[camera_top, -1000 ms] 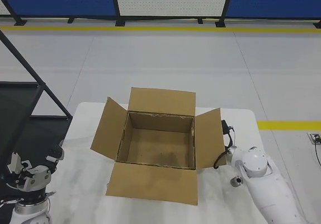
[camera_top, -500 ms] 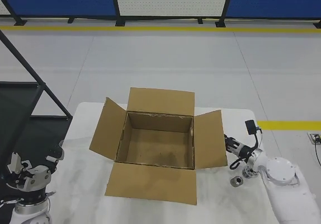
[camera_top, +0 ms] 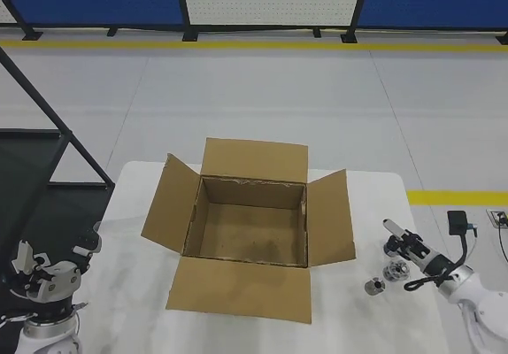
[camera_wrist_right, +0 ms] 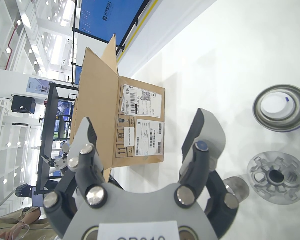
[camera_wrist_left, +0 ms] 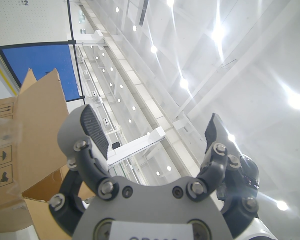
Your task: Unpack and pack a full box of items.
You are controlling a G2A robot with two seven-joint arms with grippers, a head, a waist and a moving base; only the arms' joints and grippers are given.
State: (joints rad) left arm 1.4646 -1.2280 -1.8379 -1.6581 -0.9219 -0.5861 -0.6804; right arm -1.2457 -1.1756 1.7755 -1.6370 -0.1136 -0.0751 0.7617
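Note:
An open cardboard box [camera_top: 250,232] stands mid-table with its flaps spread and nothing inside. To its right lie a metal ring-shaped cup [camera_top: 374,286] and a toothed metal disc [camera_top: 396,269]. My right gripper [camera_top: 392,228] hovers just beyond them, open and holding nothing. In the right wrist view the open gripper [camera_wrist_right: 145,126] faces the box's labelled side [camera_wrist_right: 140,116], with the ring cup [camera_wrist_right: 281,107] and the disc [camera_wrist_right: 275,177] beside it. My left gripper [camera_top: 57,252] sits off the table's near left corner, open. In the left wrist view the gripper [camera_wrist_left: 152,121] points at the ceiling, beside a box flap [camera_wrist_left: 37,116].
A black metal rack [camera_top: 24,177] stands left of the white table [camera_top: 130,265]. A small metal cylinder [camera_wrist_right: 236,184] peeks out behind one right finger. Bare tabletop lies in front of the box and along its left side.
My right arm has drawn back from the box's right flap toward the table's right edge. A second metal part now shows beside the first. The left arm has not moved.

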